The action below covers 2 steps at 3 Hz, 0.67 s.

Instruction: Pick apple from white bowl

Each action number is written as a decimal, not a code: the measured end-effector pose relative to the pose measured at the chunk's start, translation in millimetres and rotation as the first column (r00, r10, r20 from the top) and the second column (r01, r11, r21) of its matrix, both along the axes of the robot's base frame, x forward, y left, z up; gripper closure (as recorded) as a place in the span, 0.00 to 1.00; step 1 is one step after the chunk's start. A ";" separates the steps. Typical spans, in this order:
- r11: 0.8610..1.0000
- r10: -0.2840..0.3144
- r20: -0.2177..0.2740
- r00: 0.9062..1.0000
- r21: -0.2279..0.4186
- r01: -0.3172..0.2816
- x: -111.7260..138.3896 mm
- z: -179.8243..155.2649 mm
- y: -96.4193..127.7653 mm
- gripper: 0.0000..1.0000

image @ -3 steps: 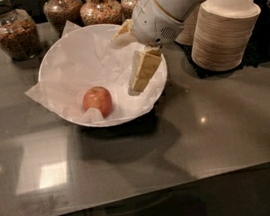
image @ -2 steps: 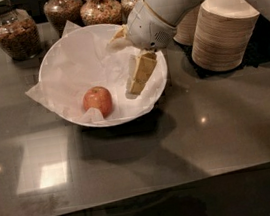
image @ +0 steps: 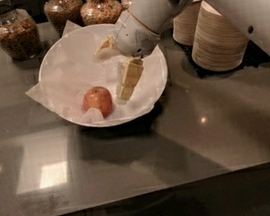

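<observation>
A small red apple (image: 98, 99) with yellowish patches lies in the front part of the large white bowl (image: 49, 59), on its crumpled white paper lining. My gripper (image: 111, 74) hangs over the inside of the bowl, just right of and slightly behind the apple, without touching it. Its two cream fingers (image: 129, 78) are spread apart, with nothing between them. The white arm reaches in from the upper right and hides the bowl's back right rim.
Several glass jars of brown snacks (image: 12, 32) stand along the back of the dark glossy table (image: 181, 148). Two stacks of paper plates (image: 218, 37) stand right of the bowl, close to the arm. The table's front edge runs along the bottom.
The gripper has moved a little left and down inside the bowl, closer to the apple. The apple and bowl have not moved.
</observation>
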<state>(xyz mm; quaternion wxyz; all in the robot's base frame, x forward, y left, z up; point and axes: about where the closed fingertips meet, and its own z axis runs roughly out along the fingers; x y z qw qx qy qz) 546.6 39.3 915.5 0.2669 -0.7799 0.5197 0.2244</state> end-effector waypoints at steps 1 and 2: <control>0.998 0.064 -0.017 0.998 -0.004 -0.064 1.5 -7.1 14.6 0.21; 0.993 0.113 -0.032 0.993 -0.017 -0.114 1.1 -16.4 24.4 0.20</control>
